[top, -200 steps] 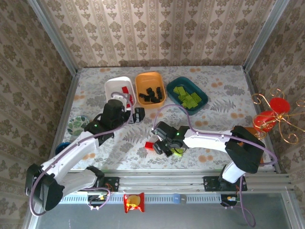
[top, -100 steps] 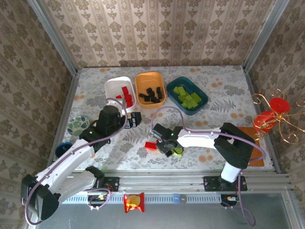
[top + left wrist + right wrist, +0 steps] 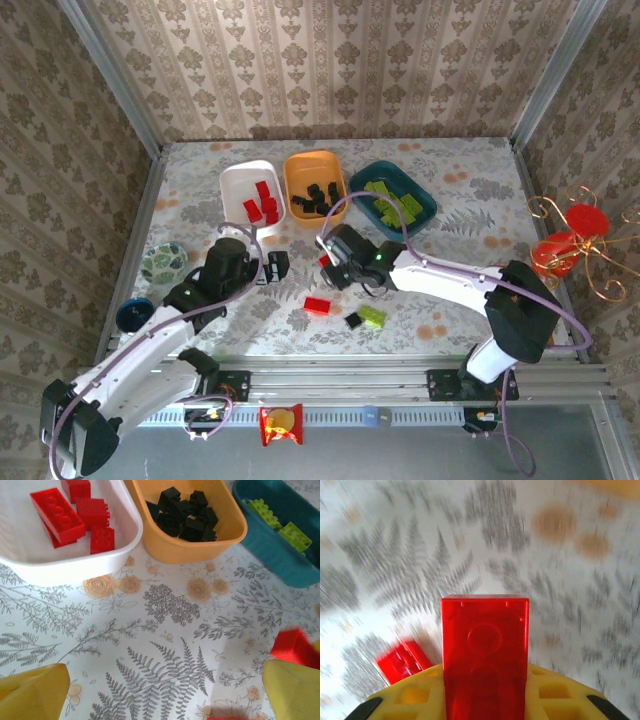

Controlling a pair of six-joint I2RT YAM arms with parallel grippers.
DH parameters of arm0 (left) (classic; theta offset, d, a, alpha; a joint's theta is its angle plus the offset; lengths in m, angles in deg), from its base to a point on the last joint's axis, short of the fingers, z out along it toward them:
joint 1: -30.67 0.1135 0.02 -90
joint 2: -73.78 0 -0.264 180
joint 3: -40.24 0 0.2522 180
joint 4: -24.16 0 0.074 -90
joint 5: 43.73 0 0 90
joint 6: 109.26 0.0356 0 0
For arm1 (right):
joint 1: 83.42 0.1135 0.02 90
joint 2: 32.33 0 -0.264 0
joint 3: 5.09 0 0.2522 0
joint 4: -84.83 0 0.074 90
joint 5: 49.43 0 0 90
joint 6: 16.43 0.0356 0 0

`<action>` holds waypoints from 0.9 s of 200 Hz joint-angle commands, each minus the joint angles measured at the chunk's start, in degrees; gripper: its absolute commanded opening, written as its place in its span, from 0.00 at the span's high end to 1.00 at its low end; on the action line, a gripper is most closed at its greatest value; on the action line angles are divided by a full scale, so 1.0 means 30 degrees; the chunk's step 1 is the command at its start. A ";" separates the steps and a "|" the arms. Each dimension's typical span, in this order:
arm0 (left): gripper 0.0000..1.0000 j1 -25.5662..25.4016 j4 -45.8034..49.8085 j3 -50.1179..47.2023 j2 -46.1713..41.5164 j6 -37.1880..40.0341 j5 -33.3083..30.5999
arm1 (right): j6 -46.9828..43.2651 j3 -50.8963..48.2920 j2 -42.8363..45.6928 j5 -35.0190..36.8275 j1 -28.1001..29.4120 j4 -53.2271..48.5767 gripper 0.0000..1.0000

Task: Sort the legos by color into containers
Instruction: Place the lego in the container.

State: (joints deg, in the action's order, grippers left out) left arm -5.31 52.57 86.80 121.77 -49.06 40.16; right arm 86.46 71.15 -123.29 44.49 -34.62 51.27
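- Noted right gripper (image 3: 327,262) carried from the loose pile at 6 o'clock up to mid-table, heading toward 11 o'clock. Jaws drawn in from half apart, now clamped on a red brick (image 3: 485,655).
- Judged as pick done and carry under way. Drop owed to white tray (image 3: 228,180) at 11 o'clock, already holding reds (image 3: 262,203).
- Noted left gripper (image 3: 275,268) pulled back from white tray toward 8 o'clock. Jaws wide apart, nothing between.
- Checked orange tray (image 3: 315,154) at 12 o'clock with blacks (image 3: 318,197), and teal tray (image 3: 432,208) at 1 o'clock with greens (image 3: 392,203). No mixing seen.
- Counted three left loose at 6 o'clock: loose red (image 3: 317,305), loose black (image 3: 353,321), loose green (image 3: 373,317).
- Found right wrist view smeared by motion. Held brick's lower end cut off at 6 o'clock. Second red (image 3: 402,661) at 8 o'clock blurred.
- Found in left wrist view a red piece (image 3: 295,647) at 4 o'clock, cut off by the frame edge. Cannot tell whether held or loose.
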 commanded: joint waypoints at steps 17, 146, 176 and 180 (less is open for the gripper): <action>0.00 -0.0189 0.0547 -0.0294 -0.0771 -0.0611 -0.0453 | -0.0420 0.5155 -0.3357 -0.2762 -0.0943 0.1808 0.79; 0.00 -0.0952 0.1765 -0.0385 -0.1904 -0.0617 -0.1058 | 0.3997 2.0765 -1.6220 -0.7304 -0.3165 0.0524 0.41; 0.00 -0.0975 0.1599 -0.0382 -0.1838 -0.0337 -0.0649 | 0.3809 1.8793 -1.4428 -0.7380 -0.3272 0.2050 0.30; 0.00 -0.0982 0.1521 -0.0385 -0.1817 -0.0281 -0.0591 | 0.3814 1.8343 -1.4052 -0.7257 -0.3300 0.2318 0.30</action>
State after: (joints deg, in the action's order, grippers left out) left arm -7.74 55.98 85.81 116.83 -50.57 37.87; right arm 96.71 130.16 -171.42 24.80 -44.06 53.90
